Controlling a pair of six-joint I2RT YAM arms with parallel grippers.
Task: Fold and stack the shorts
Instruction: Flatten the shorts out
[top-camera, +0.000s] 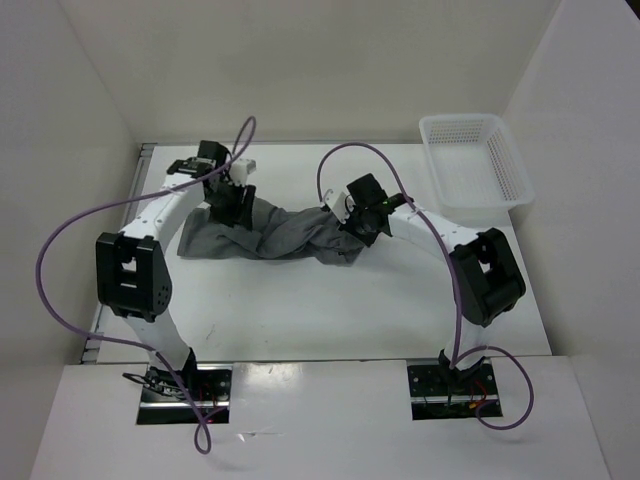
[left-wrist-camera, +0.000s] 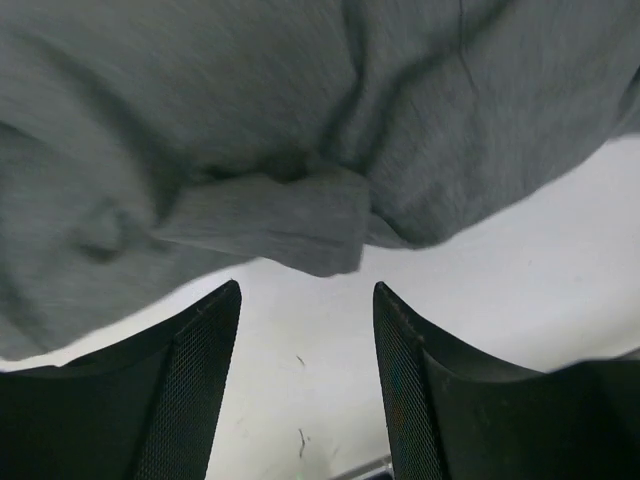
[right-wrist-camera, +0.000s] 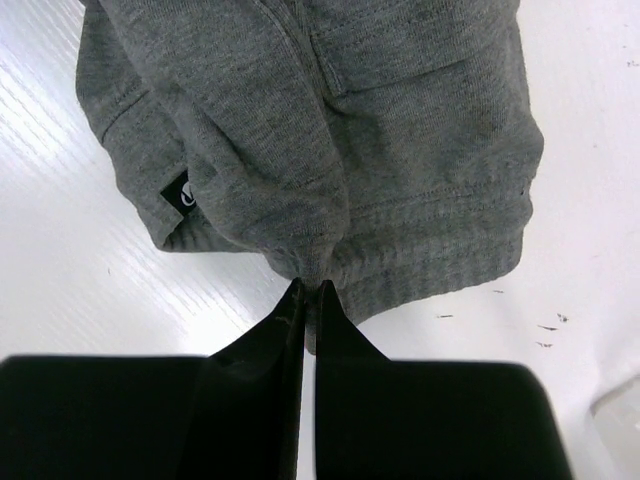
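Note:
The grey shorts (top-camera: 270, 235) lie rumpled across the middle of the white table, stretched between the two arms. My left gripper (top-camera: 232, 205) is over their left end; in the left wrist view (left-wrist-camera: 307, 290) its jaws stand open and empty, with a folded edge of the shorts (left-wrist-camera: 280, 220) just beyond the fingertips. My right gripper (top-camera: 357, 228) is at their right end; in the right wrist view (right-wrist-camera: 310, 290) it is shut, pinching the ribbed hem of the shorts (right-wrist-camera: 380, 180). A small black label (right-wrist-camera: 180, 195) shows on the fabric.
A white plastic basket (top-camera: 472, 160) stands at the back right corner of the table (top-camera: 300, 310). White walls enclose the table on the left, back and right. Purple cables loop from both arms.

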